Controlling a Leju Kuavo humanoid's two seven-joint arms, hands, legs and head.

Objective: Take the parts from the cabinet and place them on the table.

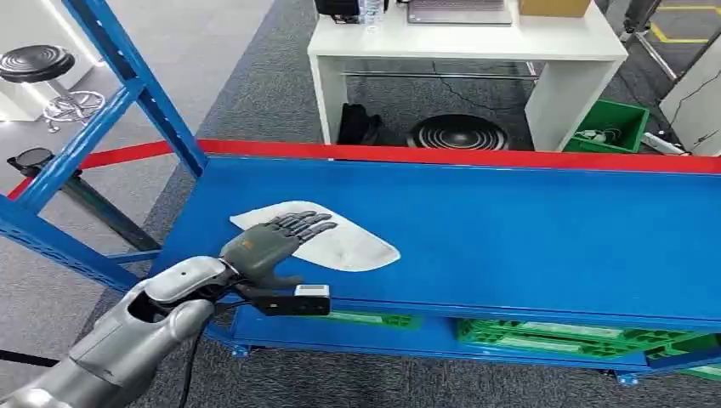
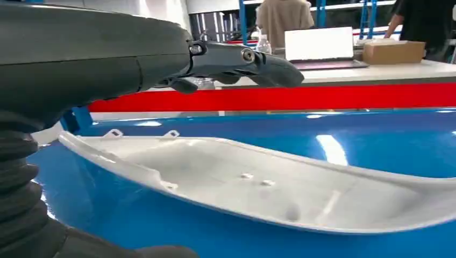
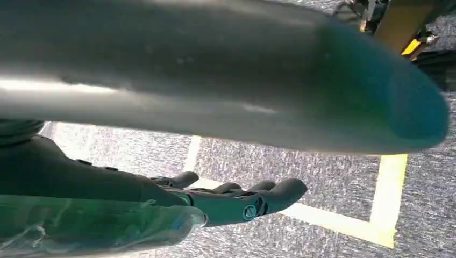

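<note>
robot arm (image 1: 136, 323) reaches over a blue shelf (image 1: 527, 238) with a red far edge, the top of a blue metal cabinet. left hand (image 1: 270, 240) hovers palm down over the near end of a white plastic part (image 1: 353, 248), fingers (image 1: 306, 223) stretched out flat and apart, holding nothing; whether they touch the part cannot be told. the part, a long shallow curved shell, lies flat on the shelf, toward its left side, hollow side up in the left wrist view (image 2: 258, 185), with small tabs along one rim.

right hand (image 3: 236, 201) hangs low above grey carpet (image 3: 333, 177) marked with yellow tape lines (image 3: 384, 199); its dark fingers (image 3: 279, 191) are only loosely bent. a clear greenish wrapped object (image 3: 91, 226) lies against the palm side of that hand, but whether the hand grips it cannot be told.

green plastic trays (image 1: 587, 336) sit on the lower shelf of the cabinet. beyond the cabinet stands a white surface (image 1: 459, 38) with a laptop (image 1: 459, 10) and a cardboard box (image 1: 554, 7) on it, a green bin (image 1: 612, 126) on the floor beside it, and a black stool (image 1: 38, 64) at far left.
</note>
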